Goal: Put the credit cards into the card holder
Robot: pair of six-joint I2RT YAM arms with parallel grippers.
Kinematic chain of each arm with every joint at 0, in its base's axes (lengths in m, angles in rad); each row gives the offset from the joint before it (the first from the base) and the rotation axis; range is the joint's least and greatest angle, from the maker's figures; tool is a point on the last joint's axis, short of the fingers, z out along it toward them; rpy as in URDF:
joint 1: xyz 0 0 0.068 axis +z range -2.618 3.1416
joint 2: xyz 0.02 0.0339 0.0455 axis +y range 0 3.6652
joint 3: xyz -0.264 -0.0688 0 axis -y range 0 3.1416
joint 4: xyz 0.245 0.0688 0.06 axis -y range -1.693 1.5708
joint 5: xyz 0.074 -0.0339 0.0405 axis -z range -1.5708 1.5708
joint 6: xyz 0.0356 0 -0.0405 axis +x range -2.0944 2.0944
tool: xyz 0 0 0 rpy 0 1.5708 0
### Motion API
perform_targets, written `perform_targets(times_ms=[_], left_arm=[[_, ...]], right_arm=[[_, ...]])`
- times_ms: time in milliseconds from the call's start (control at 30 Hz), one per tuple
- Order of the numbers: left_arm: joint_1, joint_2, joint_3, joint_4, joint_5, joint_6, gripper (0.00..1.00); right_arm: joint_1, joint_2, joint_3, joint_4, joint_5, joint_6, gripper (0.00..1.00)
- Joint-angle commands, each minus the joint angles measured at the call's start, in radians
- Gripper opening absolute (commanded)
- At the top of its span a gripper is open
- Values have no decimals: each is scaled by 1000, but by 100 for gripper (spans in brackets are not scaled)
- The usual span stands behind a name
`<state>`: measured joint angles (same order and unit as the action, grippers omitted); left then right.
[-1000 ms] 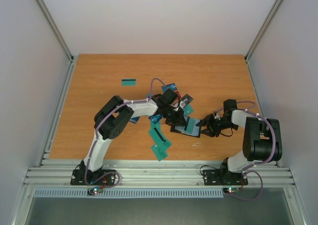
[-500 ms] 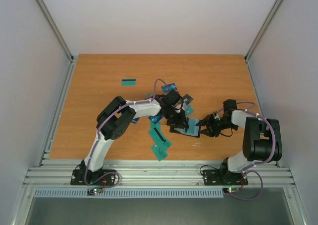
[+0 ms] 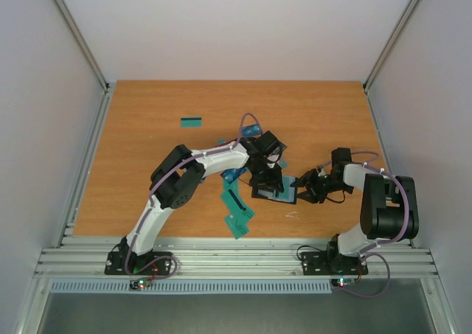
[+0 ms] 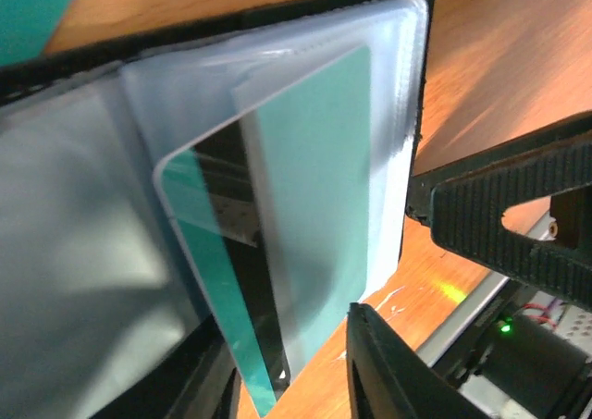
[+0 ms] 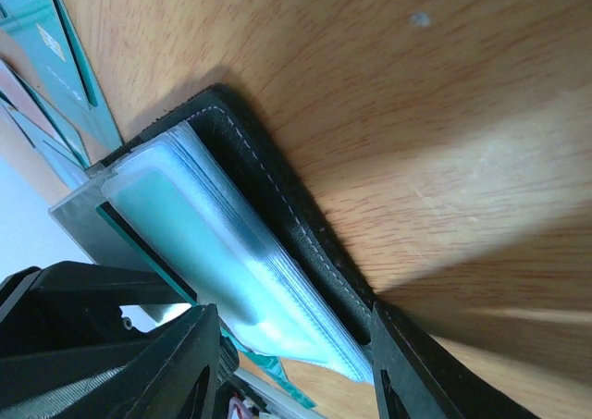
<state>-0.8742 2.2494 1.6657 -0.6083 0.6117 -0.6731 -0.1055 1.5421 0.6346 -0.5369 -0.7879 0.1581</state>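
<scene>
The black card holder [image 3: 274, 192] lies open on the table, its clear sleeves up. A teal card with a black stripe [image 4: 211, 262] stands tilted, its far part inside a sleeve of the holder [image 4: 277, 7]. My left gripper [image 3: 269, 179] is right over the holder. Its jaws [image 4: 296, 391] stand apart, with the card's near edge against the left one and bare wood beside the right one. My right gripper [image 3: 301, 189] stands part open at the holder's right edge. In the right wrist view its jaws [image 5: 296, 363] stand apart at the black cover [image 5: 277, 206] and the sleeves.
Two teal cards [image 3: 236, 205] lie near the front, left of the holder. A small pile of cards [image 3: 230, 175] lies under the left arm, a blue one [image 3: 252, 130] behind it. A single teal card [image 3: 192, 122] lies far left. The front table edge is close.
My left gripper has barely moved over the holder, and its jaws are opening. The right gripper and the holder have not moved.
</scene>
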Motion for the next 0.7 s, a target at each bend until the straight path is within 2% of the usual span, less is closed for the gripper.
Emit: perform_targets(times_ms=[0,200,667], left_arm=[[-25,45,87,-145,-61,74,34],[-26,58,156,-248,-122,124,45],[-43,215,388,-394,-152,212,43]], right_arm=[[4,6,-24,26,16,13,47],[4,2,-34,33,12,20,47],[4,38,-14,41,10,12,47]])
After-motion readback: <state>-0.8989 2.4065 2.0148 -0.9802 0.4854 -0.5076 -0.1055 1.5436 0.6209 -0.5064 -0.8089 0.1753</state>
